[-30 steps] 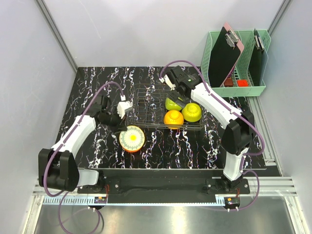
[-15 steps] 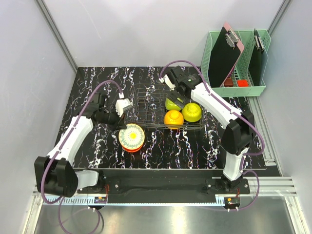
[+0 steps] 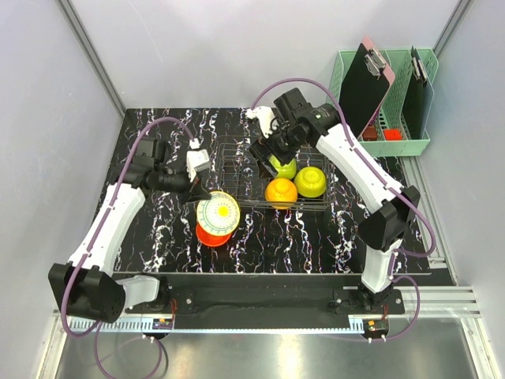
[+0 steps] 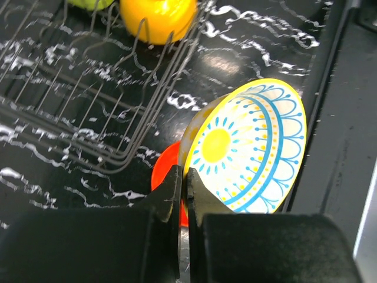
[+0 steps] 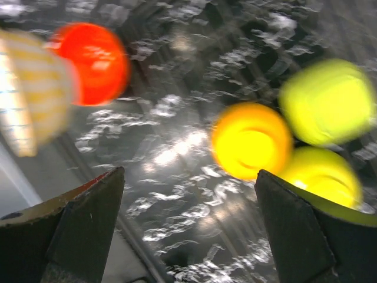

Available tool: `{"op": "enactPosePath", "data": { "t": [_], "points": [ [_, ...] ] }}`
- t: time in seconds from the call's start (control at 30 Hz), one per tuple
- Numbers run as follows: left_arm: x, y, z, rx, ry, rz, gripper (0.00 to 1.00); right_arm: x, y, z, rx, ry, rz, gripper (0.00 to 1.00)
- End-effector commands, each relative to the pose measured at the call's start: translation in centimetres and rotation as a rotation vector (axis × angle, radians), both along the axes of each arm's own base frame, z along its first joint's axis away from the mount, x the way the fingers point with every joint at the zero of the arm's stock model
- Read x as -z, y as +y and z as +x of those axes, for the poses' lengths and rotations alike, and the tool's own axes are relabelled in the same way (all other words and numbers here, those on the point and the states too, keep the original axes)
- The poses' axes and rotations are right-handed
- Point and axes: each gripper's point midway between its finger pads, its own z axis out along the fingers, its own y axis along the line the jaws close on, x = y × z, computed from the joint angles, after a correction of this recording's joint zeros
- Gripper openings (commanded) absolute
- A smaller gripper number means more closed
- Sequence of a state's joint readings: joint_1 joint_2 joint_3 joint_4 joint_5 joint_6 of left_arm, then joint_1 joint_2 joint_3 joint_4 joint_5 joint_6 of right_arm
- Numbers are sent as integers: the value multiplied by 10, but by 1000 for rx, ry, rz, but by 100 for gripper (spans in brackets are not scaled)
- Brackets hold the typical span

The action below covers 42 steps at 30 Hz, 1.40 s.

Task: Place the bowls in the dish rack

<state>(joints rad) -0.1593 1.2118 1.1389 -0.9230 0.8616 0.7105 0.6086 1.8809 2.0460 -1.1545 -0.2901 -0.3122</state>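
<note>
- On the black marbled tabletop, seen from above, the red-orange bowl is half hidden beneath the cream-white bowl. The cream-white bowl hangs tilted over it, just in front of the near left corner of the dish rack.
- Whether the two bowls touch cannot be told from any view.
- From the right wrist, everything is blurred. The rack's thin wire cannot be made out there, and the bowls show only as soft blobs of colour.
- From the left wrist, the lime green bowl is cut off at the top edge of the view. The gripper's dark body covers the lower part of the red-orange bowl.
- At the left, the left gripper has its fingers pressed together, pinching the rim of the cream-white bowl. The bowl's inside shows a yellow sun ringed with blue.
- Over the middle of the rack, the right gripper hovers with its fingers spread wide, holding nothing.
- Inside the rack's right end sit three bowls close together. The orange bowl is nearest the front, the yellow-green bowl is to its right, and the lime green bowl is behind.
</note>
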Motion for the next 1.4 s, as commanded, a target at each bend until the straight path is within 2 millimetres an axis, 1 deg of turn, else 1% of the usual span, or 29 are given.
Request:
{"op": "enactPosePath", "data": {
  "t": [0.0,0.03,0.17,0.2,0.23,0.33,0.4,0.5,0.6,0.7,0.9,1.03,1.13,1.23,1.27,1.3,1.37],
  "points": [
    [-36,-26,3,124,-73,-110,0,-23,40,-50,-146,248,241,100],
    [-35,-29,4,138,-62,-120,0,-24,46,-55,-173,287,272,100],
    [-42,-45,6,196,-98,-101,0,-21,56,-65,-207,384,329,100],
    [-40,-46,9,192,-104,-80,0,-17,58,-67,-213,414,337,100],
    [-41,-50,8,209,-119,-75,0,-18,62,-73,-234,459,365,100],
    [-44,-55,12,220,-156,-65,0,-16,66,-82,-265,537,406,100],
    [-46,-57,15,220,-181,-65,0,-14,67,-87,-284,574,419,100],
    [-51,-59,17,228,-202,-77,0,-17,69,-99,-328,640,467,100],
    [-54,-61,20,232,-216,-84,0,-15,67,-107,-348,680,481,100],
    [-56,-61,24,228,-241,-79,0,-18,66,-114,-378,715,513,100],
    [-62,-63,27,225,-257,-91,0,-13,65,-116,-381,738,511,100],
    [-66,-63,28,214,-265,-96,0,-6,66,-114,-374,752,503,99],
    [-70,-61,33,180,-284,-91,0,0,68,-112,-367,767,501,99],
    [-75,-58,34,152,-321,-89,0,5,71,-109,-362,783,502,96],
    [-77,-58,37,141,-342,-87,0,3,71,-109,-365,785,508,96],
    [-75,-58,36,131,-337,-87,0,3,72,-109,-370,785,512,96],
    [-79,-55,39,102,-372,-83,0,-1,72,-109,-379,790,527,95]
  ]
}}
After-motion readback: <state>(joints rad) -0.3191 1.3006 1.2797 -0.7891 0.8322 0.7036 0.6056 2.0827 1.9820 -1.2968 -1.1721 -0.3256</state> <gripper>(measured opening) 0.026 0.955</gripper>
